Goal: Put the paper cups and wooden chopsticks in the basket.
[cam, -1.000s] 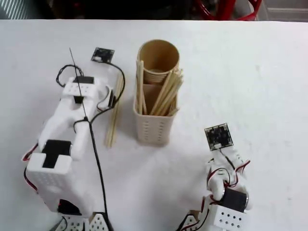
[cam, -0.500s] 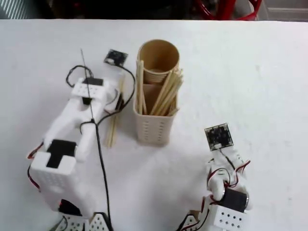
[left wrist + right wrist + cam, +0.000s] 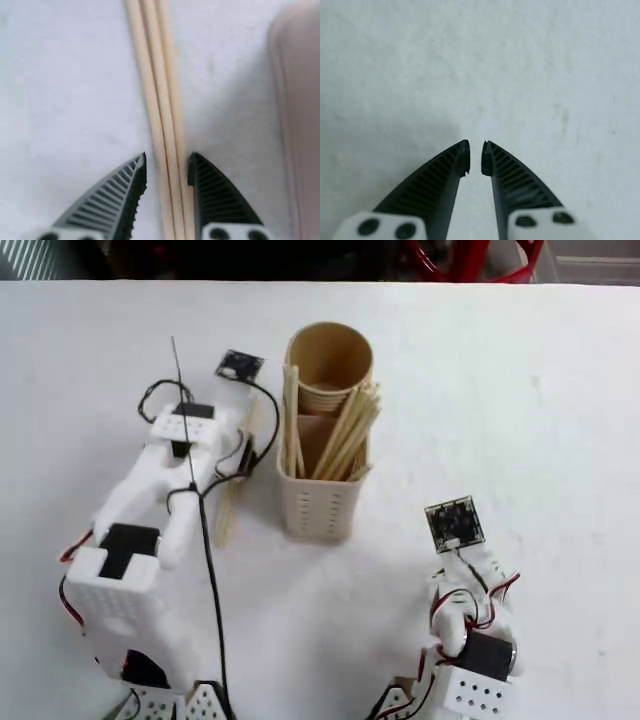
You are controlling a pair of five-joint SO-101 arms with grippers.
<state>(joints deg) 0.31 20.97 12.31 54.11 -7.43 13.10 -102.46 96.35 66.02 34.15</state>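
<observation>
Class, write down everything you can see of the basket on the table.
The basket is a cream container, plastic by its look, with rows of small holes in its walls and two compartments. It stands upright on the white table. Stacked paper cups fill the far compartment; wooden chopsticks lean in the near one.

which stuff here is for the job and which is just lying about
For the job: basket; cups stacked in it; chopsticks standing in it; loose chopsticks on the table, straddled by the left gripper.
Lying about: red thing beyond the table; right gripper, holding nothing.
</observation>
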